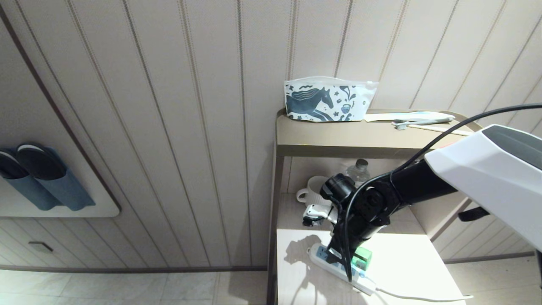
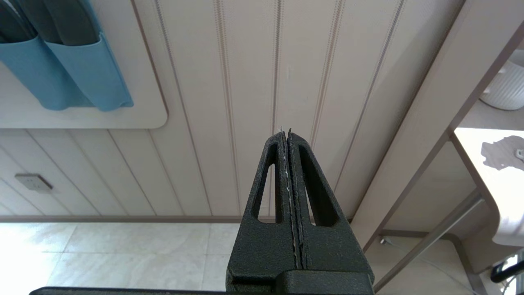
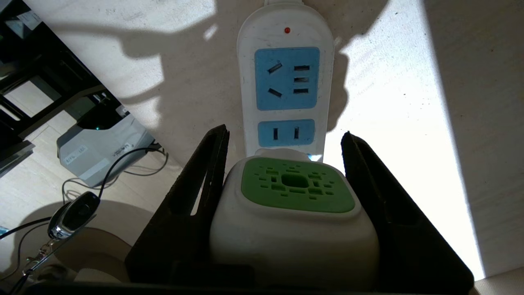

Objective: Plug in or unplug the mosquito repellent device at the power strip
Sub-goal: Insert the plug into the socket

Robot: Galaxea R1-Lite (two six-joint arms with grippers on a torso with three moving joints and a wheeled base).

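Straddling the repellent device [image 3: 292, 213], the right claw [image 3: 286, 176] has a finger on each side of its white head; the left finger [image 3: 204, 184] looks pressed to the casing, while the other shows a sliver of light, so whether it truly pinches I cannot tell. The device sits on the power strip [image 3: 286, 73], on the tabletop [image 1: 402, 262], over the sockets next to the free blue two-pin face. From above, its green bottle [image 1: 362, 258] shows beside the claw, near the strip's middle. Whether the pins are fully seated is hidden.

Handling, as I judge it: the device should be light and rigid, hard plastic with smooth rounded sides that could slip. The flat flanks of the white head are the place to hold, not the bottle, which likely holds liquid and joins at a weaker neck. Any pull or push ought to run straight along the pins; the light strip may lift with it.

No brand or lettering is readable on device or strip; only a small red lamp near the strip's end.

Left claw [image 2: 288, 164] is pressed together, parked toward the wall.
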